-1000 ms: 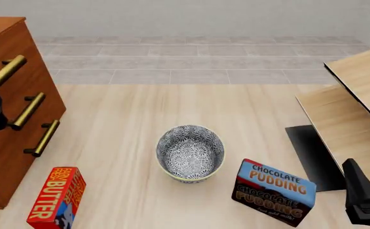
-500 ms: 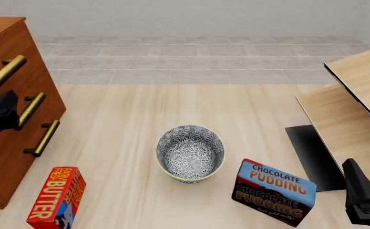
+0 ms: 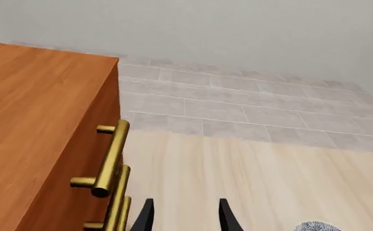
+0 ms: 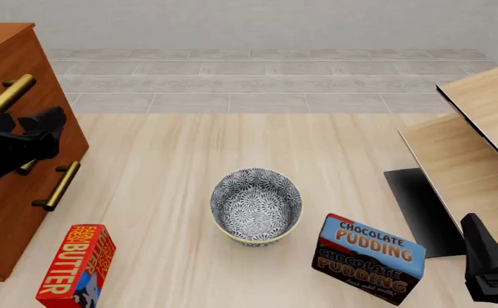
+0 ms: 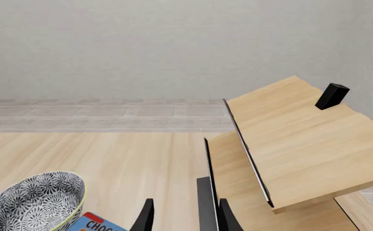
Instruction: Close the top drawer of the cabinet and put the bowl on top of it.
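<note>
bowl (image 4: 257,206): upright on table (image 4: 172,186), right of cabinet (image 4: 9,186)
left hand (image 4: 28,131): at cabinet front, fingers apart, empty
right hand (image 5: 180,216): fingers apart, empty

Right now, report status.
Left gripper open, empty, by the cabinet. Right gripper open, idle. Bowl on table, untouched. Nothing on it.

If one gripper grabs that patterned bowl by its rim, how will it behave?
The bowl looks rigid and glazed, so it would probably keep its shape but may slip between narrow fingers. It is deep and stands upright, so a one-sided rim grip would likely tilt it. It seems empty, so nothing should spill.
</note>
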`<state>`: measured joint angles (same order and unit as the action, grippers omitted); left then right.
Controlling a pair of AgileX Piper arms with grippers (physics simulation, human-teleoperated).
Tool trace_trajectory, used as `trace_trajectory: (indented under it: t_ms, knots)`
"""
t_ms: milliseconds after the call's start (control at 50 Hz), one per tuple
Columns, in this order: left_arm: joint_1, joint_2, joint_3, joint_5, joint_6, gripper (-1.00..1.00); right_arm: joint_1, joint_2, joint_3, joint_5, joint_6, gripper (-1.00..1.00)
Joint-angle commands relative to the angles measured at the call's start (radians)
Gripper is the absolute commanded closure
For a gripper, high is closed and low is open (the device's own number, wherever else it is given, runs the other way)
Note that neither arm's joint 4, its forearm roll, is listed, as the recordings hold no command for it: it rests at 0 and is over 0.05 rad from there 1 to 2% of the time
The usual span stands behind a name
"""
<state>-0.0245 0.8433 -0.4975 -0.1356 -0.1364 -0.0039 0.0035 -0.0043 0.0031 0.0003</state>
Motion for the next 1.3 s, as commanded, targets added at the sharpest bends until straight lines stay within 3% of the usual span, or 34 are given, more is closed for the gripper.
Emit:
trace_trajectory:
  t_ms: [20, 120, 140, 200, 440, 600, 880, 1180, 1300]
  knots:
    - [-0.134, 0.042, -0.097, 0.131, -0.015, -1.00, 0.001, 0.000, 0.000, 0.000, 0.000, -1.00]
    - [-0.169, 0.070, -0.144, 0.185, -0.033, -1.00, 0.001, 0.000, 0.000, 0.000, 0.000, -1.00]
    - [-0.217, 0.110, -0.168, 0.216, -0.094, -1.00, 0.001, 0.000, 0.000, -0.001, 0.000, -1.00]
    - [-0.222, 0.100, -0.192, 0.248, -0.041, -1.00, 0.001, 0.000, 0.000, -0.001, 0.000, -1.00]
    - [-0.346, 0.180, -0.309, 0.394, -0.101, -1.00, 0.001, 0.000, 0.000, 0.000, 0.000, -1.00]
    - [-0.373, 0.225, -0.375, 0.474, -0.110, -1.00, 0.001, 0.000, 0.000, 0.000, 0.000, -1.00]
    - [-0.417, 0.320, -0.401, 0.547, -0.157, -1.00, 0.001, 0.000, 0.000, -0.001, 0.000, -1.00]
    - [-0.439, 0.403, -0.461, 0.627, -0.163, -1.00, 0.001, 0.000, 0.000, -0.001, 0.000, -1.00]
    - [-0.479, 0.445, -0.459, 0.622, -0.258, -1.00, 0.001, 0.000, 0.000, 0.000, 0.000, -1.00]
